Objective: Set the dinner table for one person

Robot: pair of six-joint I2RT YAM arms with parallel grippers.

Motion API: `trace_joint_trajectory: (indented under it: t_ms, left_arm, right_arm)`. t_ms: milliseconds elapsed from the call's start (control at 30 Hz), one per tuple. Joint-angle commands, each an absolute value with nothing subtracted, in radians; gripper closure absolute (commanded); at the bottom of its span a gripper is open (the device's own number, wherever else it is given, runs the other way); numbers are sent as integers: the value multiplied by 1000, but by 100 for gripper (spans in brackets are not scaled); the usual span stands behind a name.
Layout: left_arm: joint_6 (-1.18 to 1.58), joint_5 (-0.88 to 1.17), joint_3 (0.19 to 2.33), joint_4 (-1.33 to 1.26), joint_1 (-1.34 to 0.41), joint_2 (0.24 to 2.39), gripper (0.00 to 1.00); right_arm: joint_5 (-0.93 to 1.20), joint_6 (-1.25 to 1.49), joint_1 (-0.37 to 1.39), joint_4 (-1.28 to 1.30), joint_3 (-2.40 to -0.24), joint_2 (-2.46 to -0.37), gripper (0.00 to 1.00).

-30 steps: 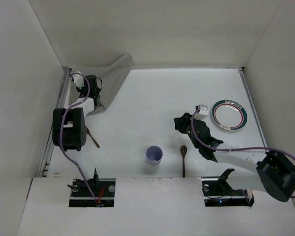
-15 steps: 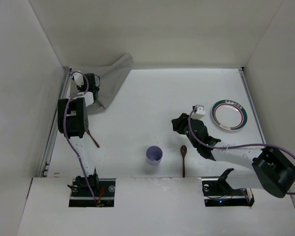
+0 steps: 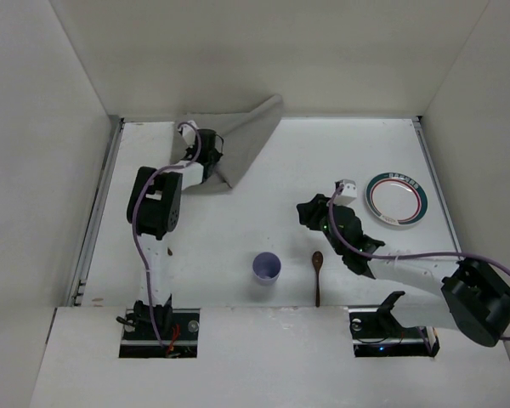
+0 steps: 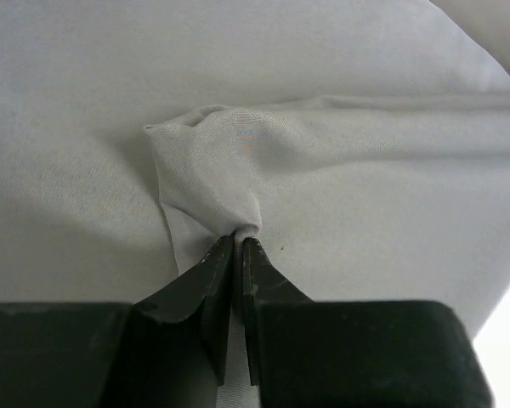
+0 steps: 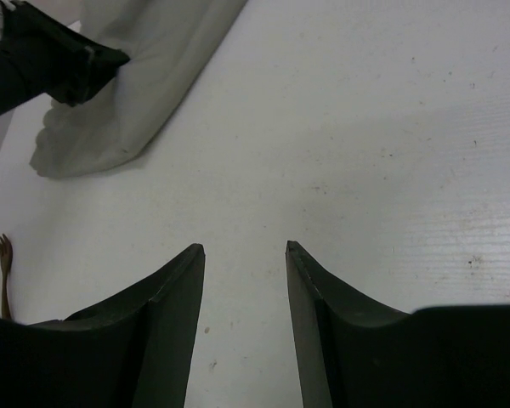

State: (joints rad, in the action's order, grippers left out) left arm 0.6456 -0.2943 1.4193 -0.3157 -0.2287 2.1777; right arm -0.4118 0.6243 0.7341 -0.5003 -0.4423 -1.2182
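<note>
The white dinner table (image 3: pixel 272 183) fills the top view. My left gripper (image 3: pixel 206 151) is shut on a pinched fold of the grey cloth mat (image 3: pixel 242 136) at the back left; part of the mat rides up the back wall. In the left wrist view the closed jaws (image 4: pixel 240 244) pinch the bunched cloth (image 4: pixel 229 161). My right gripper (image 3: pixel 310 211) is open and empty over bare table, left of the plate (image 3: pixel 396 200). In the right wrist view (image 5: pixel 245 248) it faces the cloth (image 5: pixel 144 85) and the left gripper (image 5: pixel 55 55).
A lilac cup (image 3: pixel 266 267) and a brown wooden spoon (image 3: pixel 317 274) sit near the front edge. A brown fork (image 5: pixel 3 270) lies at the left, mostly hidden under the left arm in the top view. Walls enclose the table on three sides.
My left gripper has swung right from the far-left corner, dragging the grey cloth along the back wall. The right gripper has shifted slightly left.
</note>
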Motion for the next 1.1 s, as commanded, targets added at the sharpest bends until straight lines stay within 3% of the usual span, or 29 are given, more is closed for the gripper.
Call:
trace_joint_trajectory:
  t_ms: [0,67,167,267,833,1067]
  left_arm:
    - [739,-241,1315,-346,-307,2113,96]
    - [759,-255,1267,-380,-327,2068,90]
    - [775,-301,1210,-431,-334,1990,72]
    - [756,-310,1212,-428,-326,1945,66]
    - [666,-219,1428,-295,-263,2127,65]
    - [672,-227,1425,-287,-249,2146,66]
  right_arm:
    - [-420,618,739,-526,-471,-1192,51]
    - [-420,620,739,-526,-469,-1189,51]
    - [-417,618,743,-526,-471,-1183,51]
    - [-420,617,748,-523,-471,-1174,51]
    - [-410,604,772,-522,-485,-1190,50]
    - [-411,603,772,-522,-482,-1181,50]
